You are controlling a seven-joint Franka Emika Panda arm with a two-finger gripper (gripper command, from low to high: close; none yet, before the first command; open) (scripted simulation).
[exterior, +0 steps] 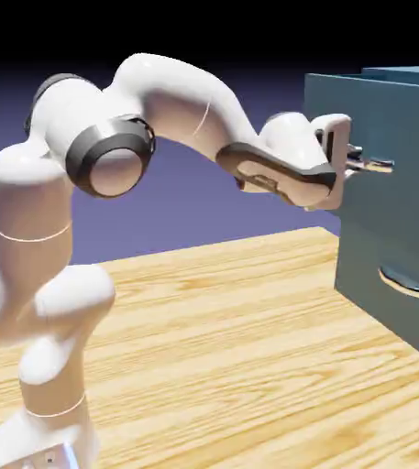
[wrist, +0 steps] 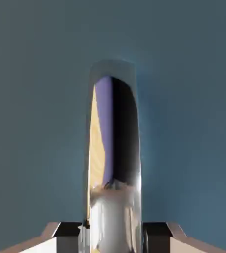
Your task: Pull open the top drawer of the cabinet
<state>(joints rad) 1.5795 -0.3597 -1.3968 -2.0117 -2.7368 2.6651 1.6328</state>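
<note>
Arm: reaches level from the left toward the cabinet.
Gripper: clamped on the handle of the top drawer (chrome bar fills the hand view, between both fingertips).
Top drawer: upper cabinet front.
Lower drawer: beneath it, handle untouched.

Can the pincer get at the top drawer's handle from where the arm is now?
Most likely yes: the pincer is already at the top drawer's handle, apparently shut on it; the hand view shows the bar between the fingertips, nothing blocking.
</note>
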